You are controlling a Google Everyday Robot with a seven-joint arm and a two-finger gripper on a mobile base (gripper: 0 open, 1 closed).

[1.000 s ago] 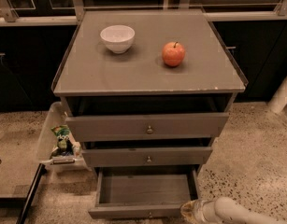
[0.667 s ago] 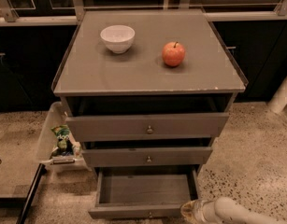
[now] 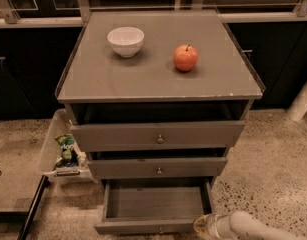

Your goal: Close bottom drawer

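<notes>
The bottom drawer [image 3: 155, 204] of the grey cabinet is pulled out, and its shallow box is empty. Its slim front panel [image 3: 148, 227] is at the frame's bottom edge, with the small knob [image 3: 160, 230] just showing. My gripper [image 3: 205, 226] is at the bottom right, at the right end of that front panel, on the end of my white arm [image 3: 253, 228]. Whether it touches the panel I cannot tell.
The top drawer [image 3: 158, 135] and middle drawer [image 3: 158, 167] stand slightly open. A white bowl [image 3: 125, 40] and a red apple [image 3: 186, 57] sit on the cabinet top [image 3: 103, 79]. A clear bin [image 3: 50, 149] with a snack packet [image 3: 67, 150] stands at the left. A white post [image 3: 300, 101] stands at the right.
</notes>
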